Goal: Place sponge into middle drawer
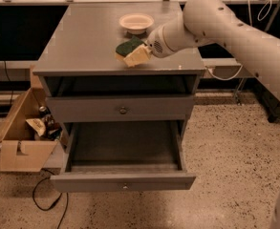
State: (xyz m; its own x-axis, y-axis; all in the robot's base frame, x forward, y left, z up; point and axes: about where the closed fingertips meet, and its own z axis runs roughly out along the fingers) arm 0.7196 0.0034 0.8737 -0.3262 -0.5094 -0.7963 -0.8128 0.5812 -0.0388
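Sponge (pixel 126 47) part-hidden in tool (pixel 136 56) over cabinet top (pixel 82 37)

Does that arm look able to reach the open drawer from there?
Probably yes: the gripper holds the sponge above the cabinet top near its front edge, and the middle drawer stands pulled out below, tray uncovered.

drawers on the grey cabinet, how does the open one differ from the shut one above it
The open drawer is pulled out, showing its dark inside; the shut drawer sits flush. The open drawer's front looks narrower and its knob smaller than the shut drawer's. Both are grey with one round middle knob. The tool holds the sponge over the cabinet top, above both.
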